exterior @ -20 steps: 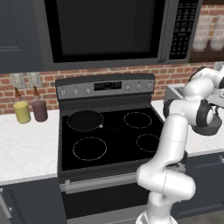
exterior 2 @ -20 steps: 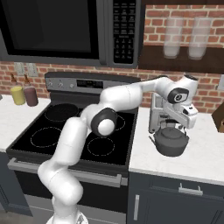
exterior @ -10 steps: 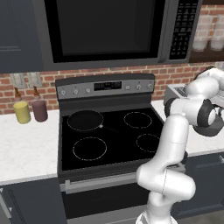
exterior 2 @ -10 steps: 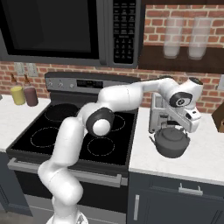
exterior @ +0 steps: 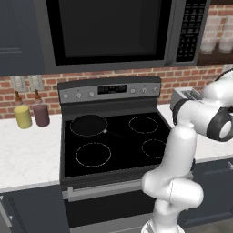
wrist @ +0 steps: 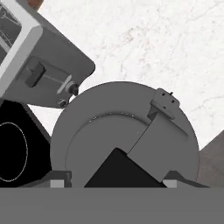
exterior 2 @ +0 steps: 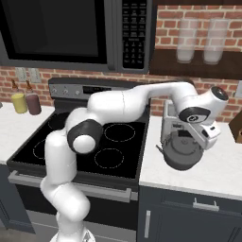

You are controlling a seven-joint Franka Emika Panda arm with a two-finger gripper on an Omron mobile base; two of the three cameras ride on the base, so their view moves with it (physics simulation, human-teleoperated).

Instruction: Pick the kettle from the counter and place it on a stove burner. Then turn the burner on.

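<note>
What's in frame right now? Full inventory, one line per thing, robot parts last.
kettle: 1, grey metal, held tilted by the claw just over the counter right of the stove, in front of the toaster
counter: white speckled, both sides of the stove
stove burner: 1, thin white dotted ring, front-right of the black cooktop
other rings: 3, white outlines, on the cooktop
toaster: 1, silver, at the wall right of the stove
bottles: 2, yellow and maroon, counter left of the stove
microwave: 1, dark, above the stove
jars: 2, pale, on the shelf upper right
arm: 1, white
claw: 1, directly over the kettle, fingertips hidden

Toaster [exterior 2: 171, 124] just behind kettle [exterior 2: 182, 151]; open counter [exterior 2: 215, 171] to its right.
</note>
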